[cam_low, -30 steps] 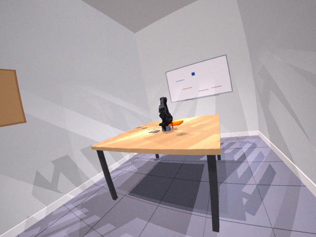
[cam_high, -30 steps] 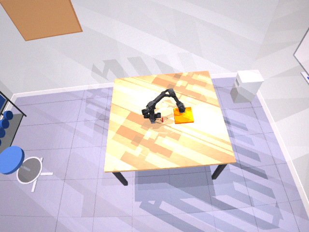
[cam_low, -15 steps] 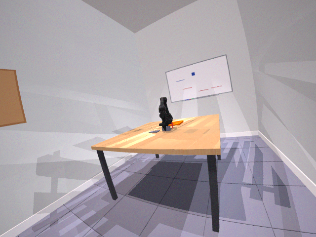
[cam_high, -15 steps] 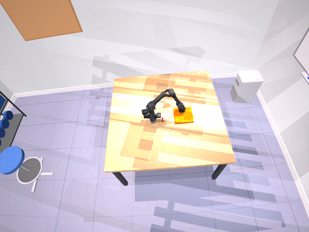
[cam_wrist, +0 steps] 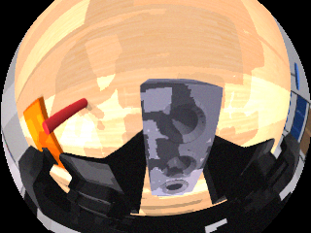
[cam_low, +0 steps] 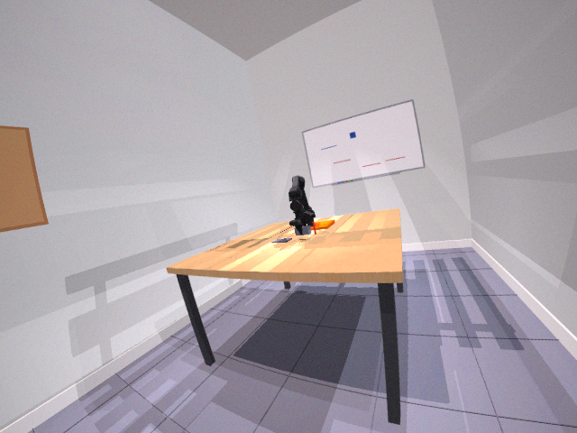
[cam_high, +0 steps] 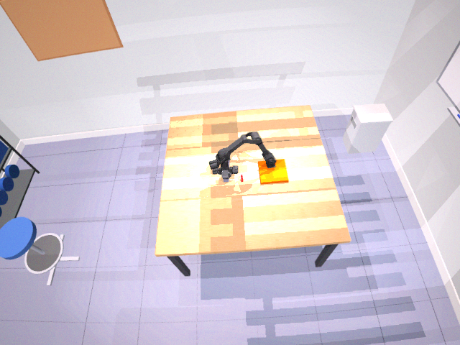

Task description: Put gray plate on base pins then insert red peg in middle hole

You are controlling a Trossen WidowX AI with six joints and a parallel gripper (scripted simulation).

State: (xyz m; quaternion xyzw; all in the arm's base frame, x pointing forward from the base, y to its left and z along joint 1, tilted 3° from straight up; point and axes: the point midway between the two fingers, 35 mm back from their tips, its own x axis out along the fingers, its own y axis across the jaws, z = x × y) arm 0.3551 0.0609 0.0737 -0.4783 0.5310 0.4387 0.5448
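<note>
My gripper (cam_high: 225,176) (cam_low: 303,228) (cam_wrist: 178,178) is low over the table and shut on the gray plate (cam_wrist: 178,130), a flat gray piece with round holes that sits between the two fingers. The red peg (cam_high: 241,177) (cam_low: 314,226) (cam_wrist: 65,116) is on the table a little to the side of the gripper, between it and the base, apart from both. The orange base (cam_high: 277,174) (cam_low: 325,224) (cam_wrist: 39,123) lies flat on the table at the foot of the arm. Its pins are too small to make out.
A small dark blue flat object (cam_low: 281,240) (cam_wrist: 297,123) lies on the wooden table (cam_high: 282,223) (cam_low: 353,252) on the side away from the base. A blue stool (cam_high: 16,237) and a white box (cam_high: 366,128) stand on the floor.
</note>
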